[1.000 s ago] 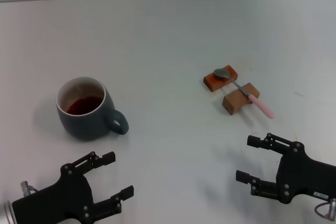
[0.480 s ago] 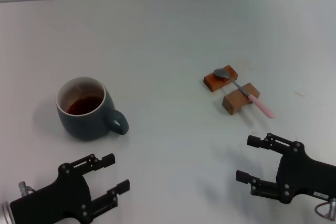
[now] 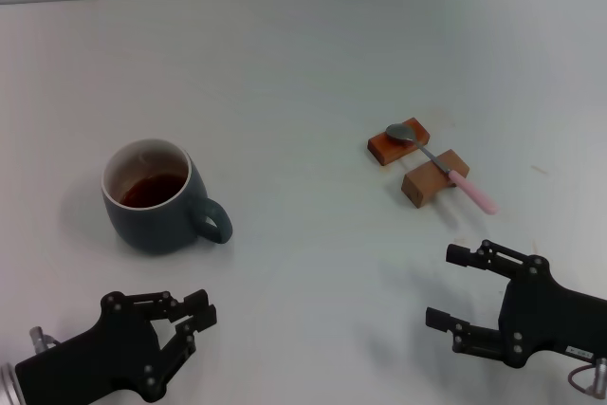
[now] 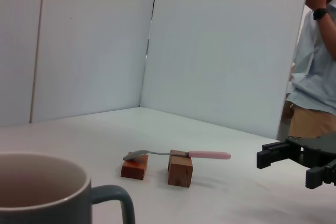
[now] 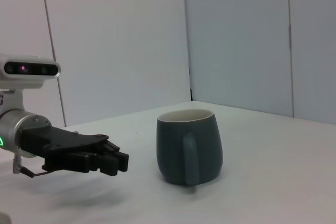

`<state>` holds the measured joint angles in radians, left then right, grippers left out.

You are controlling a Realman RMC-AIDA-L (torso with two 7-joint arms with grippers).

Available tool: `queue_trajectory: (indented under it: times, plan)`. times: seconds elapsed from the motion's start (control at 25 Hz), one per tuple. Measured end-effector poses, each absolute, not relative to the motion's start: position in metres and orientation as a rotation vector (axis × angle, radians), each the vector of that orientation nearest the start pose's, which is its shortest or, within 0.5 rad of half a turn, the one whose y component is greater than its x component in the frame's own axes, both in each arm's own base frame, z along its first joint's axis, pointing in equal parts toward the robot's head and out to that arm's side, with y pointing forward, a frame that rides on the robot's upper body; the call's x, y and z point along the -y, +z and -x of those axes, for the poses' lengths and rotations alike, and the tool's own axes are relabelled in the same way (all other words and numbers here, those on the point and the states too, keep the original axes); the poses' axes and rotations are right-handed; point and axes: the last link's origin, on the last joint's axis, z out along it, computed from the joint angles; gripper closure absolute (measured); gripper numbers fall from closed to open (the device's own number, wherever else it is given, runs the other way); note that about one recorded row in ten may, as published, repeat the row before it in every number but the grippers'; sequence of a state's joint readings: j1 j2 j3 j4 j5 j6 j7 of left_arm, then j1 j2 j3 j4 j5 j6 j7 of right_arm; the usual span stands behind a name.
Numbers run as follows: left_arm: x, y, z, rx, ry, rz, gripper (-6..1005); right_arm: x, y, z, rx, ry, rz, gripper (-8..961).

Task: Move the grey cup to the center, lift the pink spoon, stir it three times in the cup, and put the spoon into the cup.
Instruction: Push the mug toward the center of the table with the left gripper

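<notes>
Near the front-left of the white table: left gripper, fingers drawn together with nothing between them, resting low just short of the grey cup. Cup upright, left of centre, dark liquid inside, loop handle turned toward the front-right and so toward the gripper's side. Directly ahead of the left gripper, near but not touching; from the right wrist view, fingertips level with the cup's lower body and a clear gap of bare table between them.

Over on the right: right gripper, fingers spread wide and empty, parked close to the front edge. Ahead of it and well apart from the cup, pink spoon bridged across two wooden blocks, metal bowl on the far block, pink handle overhanging the near block and pointing toward the front-right, roughly at the right gripper.

Likely step: first one, shifting the cup to the centre, not yet begun. Left arm plainly nearer the cup; right arm nearer the spoon. Needs the left fingers reopened before any grasp, or a sideways push rightward against the cup's wall.
</notes>
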<state>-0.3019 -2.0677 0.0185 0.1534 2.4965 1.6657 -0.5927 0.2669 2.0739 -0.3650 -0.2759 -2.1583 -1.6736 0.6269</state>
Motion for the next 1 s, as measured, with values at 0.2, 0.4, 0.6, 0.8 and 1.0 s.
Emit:
queue_trajectory:
  times: [0.2,0.4,0.6,0.8,1.0]
  plan:
    - [-0.19,-0.058,0.328,0.489,-0.909,2.569,951,-0.198,-0.041,-0.336,-0.392,0.83,2.571,168]
    - [-0.19,-0.057,0.324,0.489,-0.947,2.55,993,-0.198,-0.042,-0.335,-0.393,0.834,2.571,168]
    - [-0.201,-0.041,0.312,0.441,-1.097,2.405,998,-0.198,-0.042,-0.335,-0.393,0.836,2.571,169]
    - [-0.223,-0.011,0.313,0.426,-1.176,2.076,999,-0.197,-0.042,-0.335,-0.393,0.84,2.571,169]
    - [-0.235,0.005,0.337,0.403,-0.982,1.892,995,-0.195,-0.042,-0.335,-0.398,0.845,2.567,169]
